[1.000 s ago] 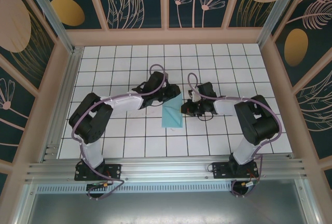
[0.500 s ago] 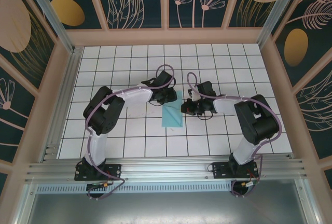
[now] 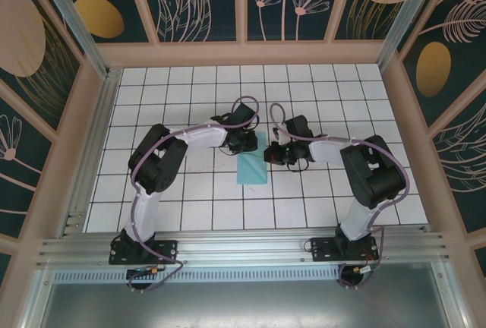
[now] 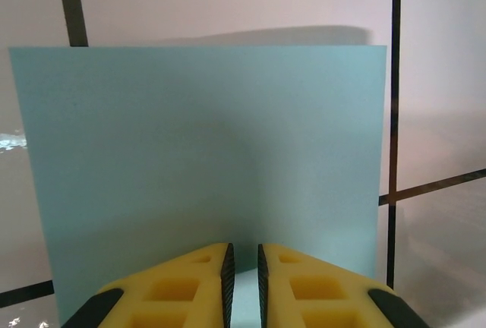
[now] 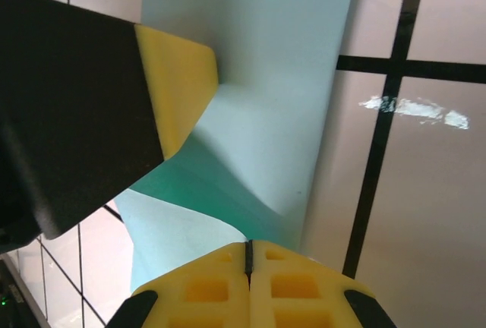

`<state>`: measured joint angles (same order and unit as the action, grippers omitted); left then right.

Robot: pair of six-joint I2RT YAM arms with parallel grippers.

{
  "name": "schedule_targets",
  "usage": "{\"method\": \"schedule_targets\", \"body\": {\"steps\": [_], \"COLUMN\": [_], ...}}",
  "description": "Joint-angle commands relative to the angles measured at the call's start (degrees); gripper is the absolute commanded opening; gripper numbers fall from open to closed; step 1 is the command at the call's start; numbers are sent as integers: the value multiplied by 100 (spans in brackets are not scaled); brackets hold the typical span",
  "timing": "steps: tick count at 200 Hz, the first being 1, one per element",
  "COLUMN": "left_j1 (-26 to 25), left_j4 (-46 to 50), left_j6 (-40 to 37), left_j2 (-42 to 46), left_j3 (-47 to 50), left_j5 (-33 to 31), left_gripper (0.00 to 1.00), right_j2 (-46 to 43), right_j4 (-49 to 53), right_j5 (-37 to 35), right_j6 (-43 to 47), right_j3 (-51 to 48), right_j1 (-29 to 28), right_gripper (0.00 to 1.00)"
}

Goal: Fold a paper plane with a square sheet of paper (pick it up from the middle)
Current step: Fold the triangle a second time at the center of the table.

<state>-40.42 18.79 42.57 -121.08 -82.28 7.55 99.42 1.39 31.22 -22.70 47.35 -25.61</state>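
Observation:
The square sheet of paper [image 3: 252,168], light teal-blue, lies folded into a narrow strip on the white grid between the two arms. My left gripper [image 3: 247,143] is down over the strip's far end. In the left wrist view its yellow jaws [image 4: 243,267] stand a narrow slit apart above the paper [image 4: 197,146], with nothing clamped between them. My right gripper [image 3: 271,156] is at the strip's right edge. Its pads [image 5: 248,256] are shut on a lifted flap of the paper [image 5: 266,77], which curves up to them. One left finger [image 5: 178,77] rests on the sheet.
The tiled table [image 3: 175,85] is fenced by wooden rails and patterned walls [image 3: 243,53]. An aluminium rail [image 3: 243,248] carries both arm bases at the near edge. Purple cables [image 3: 244,108] loop above the wrists.
My left arm has come down onto the paper's far end, and its jaws have narrowed. The right gripper has stayed shut at the paper's right edge.

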Motion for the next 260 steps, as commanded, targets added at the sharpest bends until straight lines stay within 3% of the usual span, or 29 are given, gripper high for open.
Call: {"method": "schedule_targets", "body": {"steps": [1,260], "left_j1": [17,19], "left_j4": [353,536], "left_j6": [-215,-486], "left_j2": [-249,-486], "left_j3": [-120,-209], "left_j5": [72,-17], "left_gripper": [19,16], "right_j2": [127,81], "right_j4": [198,364], "right_j5": [-211,-626], "right_j6": [184,266], "right_j3": [177,206], "right_j1": [-33,-28], "right_gripper": [6,6]}}
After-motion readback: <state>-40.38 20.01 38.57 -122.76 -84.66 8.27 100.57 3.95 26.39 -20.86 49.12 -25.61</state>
